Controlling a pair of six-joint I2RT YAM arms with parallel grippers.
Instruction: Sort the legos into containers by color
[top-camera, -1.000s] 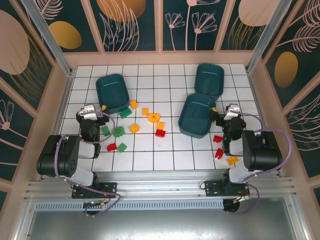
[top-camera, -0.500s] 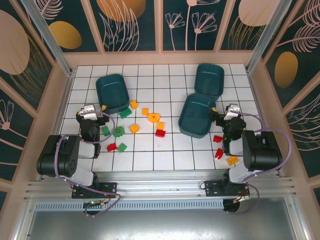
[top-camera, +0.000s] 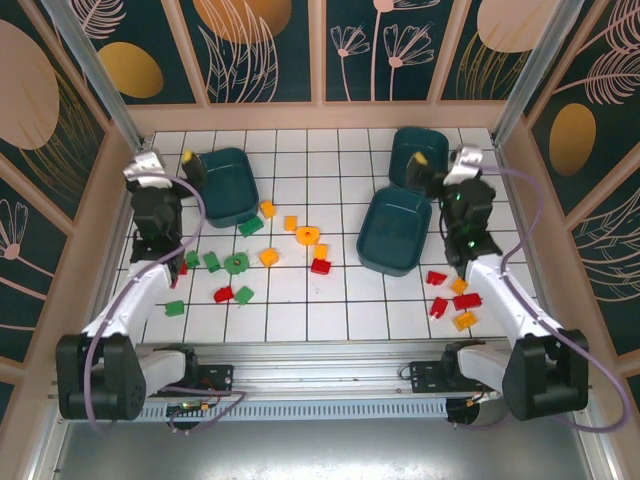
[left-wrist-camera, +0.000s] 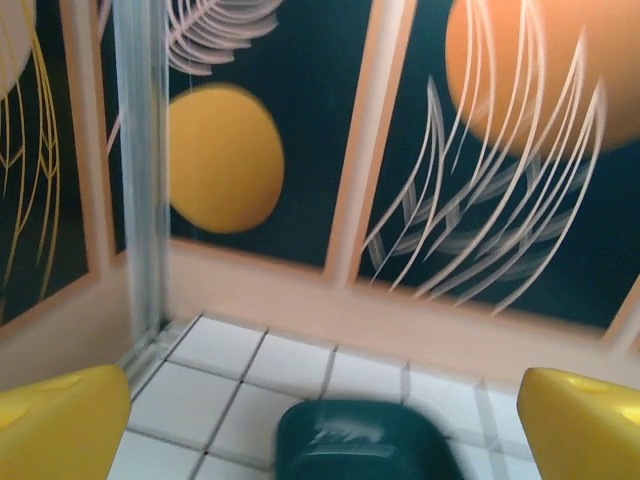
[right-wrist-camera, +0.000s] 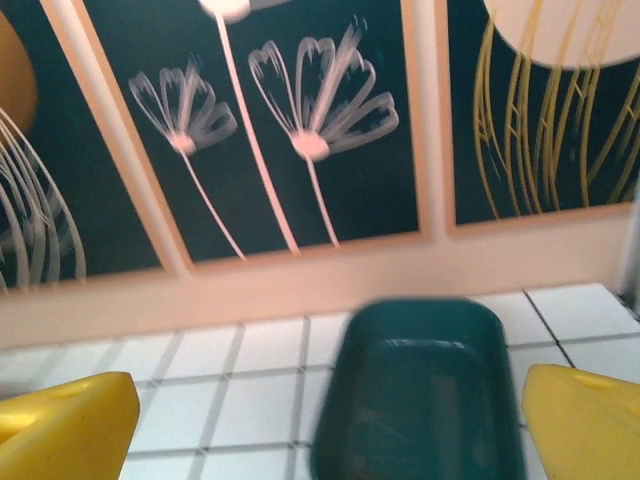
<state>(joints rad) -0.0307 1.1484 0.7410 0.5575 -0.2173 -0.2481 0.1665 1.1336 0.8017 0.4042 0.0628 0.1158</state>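
Table (top-camera: 340, 310): white tiled top, boxed in by patterned wall panels (top-camera: 260, 50).
Left arm (top-camera: 135, 290): stretches from the lower left of the overhead frame up along the left edge.
Right arm (top-camera: 505, 295): runs from the lower right up the right side.
Containers: three dark teal bins. The upper-left bin (top-camera: 222, 185) stands alone, and the upper-right bin (top-camera: 418, 158) touches the lower-right bin (top-camera: 394, 232) just below it.
Left gripper (left-wrist-camera: 322, 420): above the tiles just left of the upper-left bin. In its wrist view the yellow fingertips (left-wrist-camera: 60, 420) sit at the two bottom corners, spread wide and holding nothing, with the bin low in the middle.
Right gripper (right-wrist-camera: 325, 420): by the right rim of the upper-right bin, jaws wide and holding nothing, that bin straight ahead.
Green legos (top-camera: 237, 263): scattered on the tiles left of centre, below the upper-left bin.
Yellow-orange legos (top-camera: 307, 236): mostly centre frame between the bins, with two more beside the right arm.
Red legos (top-camera: 320, 266): one at centre, a couple among the greens, and three at lower right near the right arm.
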